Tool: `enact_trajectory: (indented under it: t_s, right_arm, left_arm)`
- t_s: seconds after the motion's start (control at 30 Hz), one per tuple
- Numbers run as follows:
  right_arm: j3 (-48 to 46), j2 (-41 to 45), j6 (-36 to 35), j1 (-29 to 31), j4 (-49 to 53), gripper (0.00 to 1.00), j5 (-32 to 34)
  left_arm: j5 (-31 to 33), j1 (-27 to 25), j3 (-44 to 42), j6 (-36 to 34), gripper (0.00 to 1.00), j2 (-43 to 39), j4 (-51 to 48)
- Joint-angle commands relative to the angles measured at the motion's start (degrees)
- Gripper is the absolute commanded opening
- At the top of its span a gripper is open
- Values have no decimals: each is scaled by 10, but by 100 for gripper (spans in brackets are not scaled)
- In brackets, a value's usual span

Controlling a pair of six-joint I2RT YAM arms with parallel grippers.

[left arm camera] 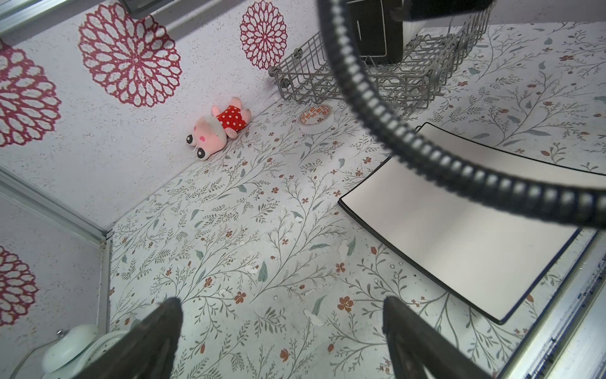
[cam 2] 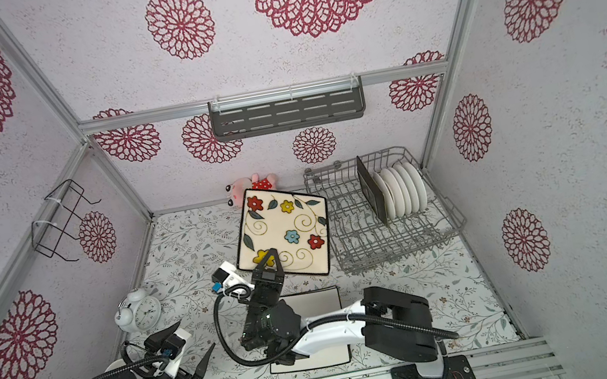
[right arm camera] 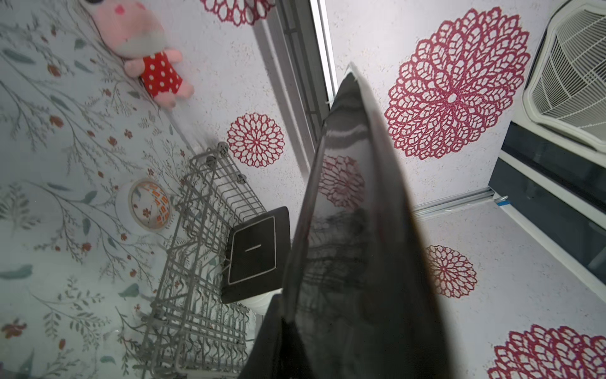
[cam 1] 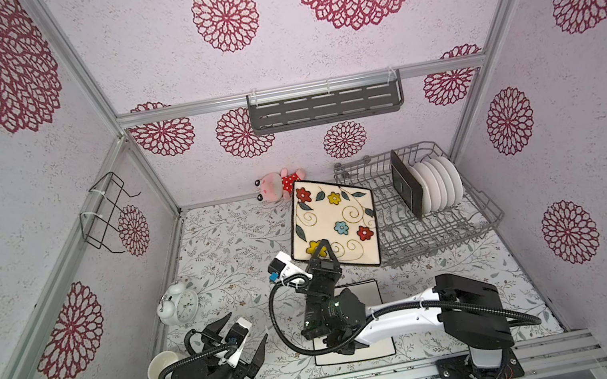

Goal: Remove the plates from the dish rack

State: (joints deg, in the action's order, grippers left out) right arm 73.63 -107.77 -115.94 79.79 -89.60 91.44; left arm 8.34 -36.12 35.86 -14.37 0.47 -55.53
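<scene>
A: Where's the square flowery plate (cam 1: 335, 221)?
B: Held up and tilted, just beside the grey wire dish rack (cam 1: 406, 232). The right gripper (cam 1: 321, 249) pinches its shiny edge.
A: What's in the rack?
B: A black square plate (cam 1: 406, 186) and smooth round white plates (cam 1: 442, 183) stand inside. The left gripper (cam 1: 246, 328) is spread wide, holding nothing.

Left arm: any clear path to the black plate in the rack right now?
Probably not. The right claw holds the flowered plate up between the open left claw and the dish rack, blocking the black plate.
</scene>
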Motion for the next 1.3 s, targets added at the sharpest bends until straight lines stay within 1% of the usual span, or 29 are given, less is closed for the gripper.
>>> enact_trajectory:
  t_s: [0.0,0.1,0.13,0.17,0.2,0.23,0.27,0.3,0.33,0.37,0.4,0.43,0.5,0.57,0.6,0.7,0.83,0.93,1.0,1.1,1.13,1.27]
  right_arm:
    - [86,27,-25,2,-67,0,13]
    - [101,65,34,2,-60,0,-35]
    - [92,89,82,1,-23,0,-49]
    - [77,120,166,4,48,0,-64]
    - [62,154,270,4,130,0,-79]
    - [48,201,435,4,266,0,-99]
    - [44,254,642,-2,447,0,-154]
    - [54,298,822,-16,649,0,-234]
    - [51,339,951,-50,761,0,-346]
    - [16,364,973,-74,730,0,-386]
    - [-2,372,946,-82,689,0,-391]
    - [6,365,920,-88,696,0,-402]
    - [42,342,898,-98,753,0,-418]
    - [67,324,881,-103,803,0,-457]
    - [84,314,880,-120,839,0,-472]
    - [144,274,851,-130,958,0,-507]
    - [205,212,832,-130,1129,0,-530]
    - [217,180,838,-125,1231,0,-530]
    - [212,171,847,-119,1273,0,-522]
    - [196,168,862,-111,1317,0,-491]
    - [193,167,871,-89,1335,0,-481]
    - [185,152,914,-49,1403,0,-437]
  left_arm:
    - [-8,-1,3,-11,97,-4,15]
    - [-12,1,4,-13,97,-4,14]
    - [-12,2,3,-13,98,-4,14]
    - [-11,2,2,-12,97,-4,16]
    - [-11,2,2,-13,97,-4,16]
    - [-10,2,1,-13,97,-4,17]
    - [-11,2,1,-12,98,-4,17]
    - [-12,3,1,-14,97,-4,17]
    - [-13,3,1,-14,97,-4,17]
    - [-14,3,1,-14,97,-4,17]
    - [-15,3,1,-15,97,-4,17]
    - [-17,3,1,-16,97,-4,17]
    - [-17,3,0,-16,97,-4,18]
    - [-15,3,0,-15,97,-4,19]
    - [-14,4,0,-15,97,-4,19]
    - [-14,4,-1,-14,97,-4,20]
    - [-16,4,-1,-14,98,-4,20]
    - [-16,4,-1,-14,97,-4,20]
    - [-15,4,-1,-14,97,-4,20]
    - [-15,4,-2,-14,97,-4,22]
    - [-16,4,-2,-14,97,-4,22]
    - [-17,4,-3,-15,98,-4,23]
